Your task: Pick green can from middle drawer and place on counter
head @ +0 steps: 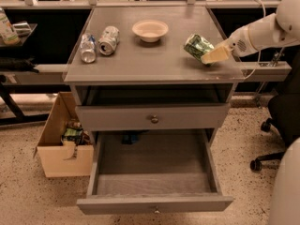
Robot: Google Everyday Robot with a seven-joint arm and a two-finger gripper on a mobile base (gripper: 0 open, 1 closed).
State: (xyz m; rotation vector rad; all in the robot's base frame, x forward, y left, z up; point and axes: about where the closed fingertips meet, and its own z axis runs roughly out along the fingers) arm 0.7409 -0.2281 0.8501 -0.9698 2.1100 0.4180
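Evidently light, thin-walled and slick, the green can sits tilted in the gripper, jutting up-left from its pale fingers clamped across the body, with the counter right beneath them, so a modest mid-body squeeze seems safest against denting or slipping.

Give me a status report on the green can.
Tool at right, gripping green can, tilted, low over counter. Middle drawer open. Bowl nearby, not blocking.
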